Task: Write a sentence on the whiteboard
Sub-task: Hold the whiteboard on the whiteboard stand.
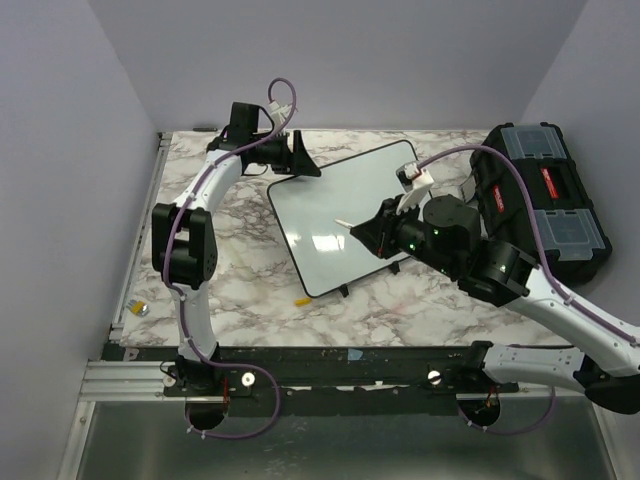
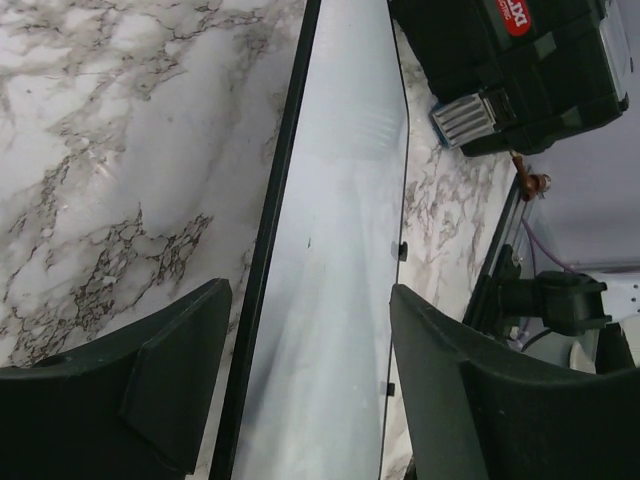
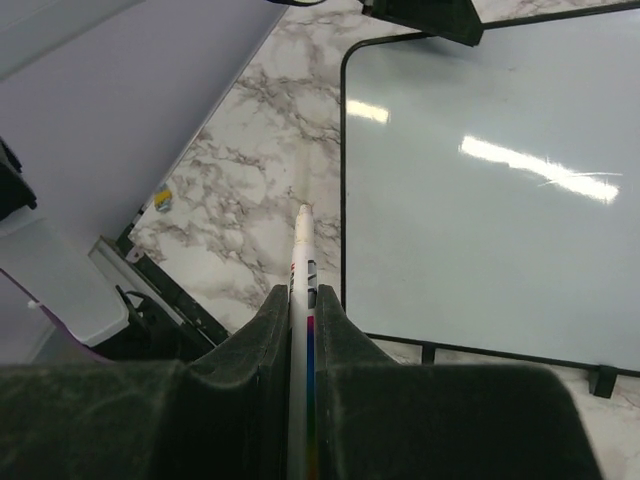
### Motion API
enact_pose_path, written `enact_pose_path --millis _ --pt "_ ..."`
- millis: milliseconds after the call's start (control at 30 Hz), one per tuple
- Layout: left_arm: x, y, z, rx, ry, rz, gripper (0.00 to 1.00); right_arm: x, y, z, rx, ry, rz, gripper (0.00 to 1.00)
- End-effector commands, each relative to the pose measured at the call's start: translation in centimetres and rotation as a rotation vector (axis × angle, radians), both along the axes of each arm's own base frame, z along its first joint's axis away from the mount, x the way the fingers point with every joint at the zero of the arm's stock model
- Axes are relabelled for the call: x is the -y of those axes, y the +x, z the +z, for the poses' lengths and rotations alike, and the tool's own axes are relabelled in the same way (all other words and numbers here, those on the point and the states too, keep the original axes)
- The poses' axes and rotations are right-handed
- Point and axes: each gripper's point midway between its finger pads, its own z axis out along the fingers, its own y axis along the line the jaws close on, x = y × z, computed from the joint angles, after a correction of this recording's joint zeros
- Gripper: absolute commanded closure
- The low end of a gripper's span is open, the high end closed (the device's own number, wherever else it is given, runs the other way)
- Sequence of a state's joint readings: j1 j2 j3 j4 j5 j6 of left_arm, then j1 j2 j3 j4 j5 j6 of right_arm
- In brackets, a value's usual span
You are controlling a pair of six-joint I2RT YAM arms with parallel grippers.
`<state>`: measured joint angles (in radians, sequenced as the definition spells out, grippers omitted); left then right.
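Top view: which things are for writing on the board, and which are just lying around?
For the job: whiteboard; marker, clamped in the right pincer; left pincer, open astride the board's edge.

Just lying about: black toolbox; small yellow piece by the board's near edge; tiny yellow thing far left.

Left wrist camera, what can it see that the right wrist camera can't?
Only the left wrist view shows the black toolbox; it also shows more of the left hand, its fingers apart on either side of the whiteboard rim. Only the right wrist view shows the right hand shut on a marker, plus a small yellow thing off to the side. Both show the whiteboard and the marble table.
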<state>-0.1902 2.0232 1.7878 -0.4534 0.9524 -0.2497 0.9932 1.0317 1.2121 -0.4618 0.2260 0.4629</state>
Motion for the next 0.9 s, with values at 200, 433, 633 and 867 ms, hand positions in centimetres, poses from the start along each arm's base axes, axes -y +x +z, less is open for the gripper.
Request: enact_pose_path --millis 200,433,633,867 --pt "0.9 -0.9 -0.2 -0.058 -0.077 -0.097 0.40 -3.1 0.1 4.4 0.032 0.096 0.098 0.99" --pt "0.9 -0.6 -1.6 -0.111 -0.060 -0.091 0.43 -3.3 -0.2 4.5 0.026 0.109 0.115 0.99" --pt "1.0 -0.4 -1.5 -0.116 -0.071 -0.096 0.55 -3.1 -0.4 4.4 0.024 0.114 0.115 0.99" --pt "1.6 -1.4 0.3 -0.051 -0.111 -0.145 0.73 -2.7 -0.5 3.9 0.024 0.107 0.107 0.99"
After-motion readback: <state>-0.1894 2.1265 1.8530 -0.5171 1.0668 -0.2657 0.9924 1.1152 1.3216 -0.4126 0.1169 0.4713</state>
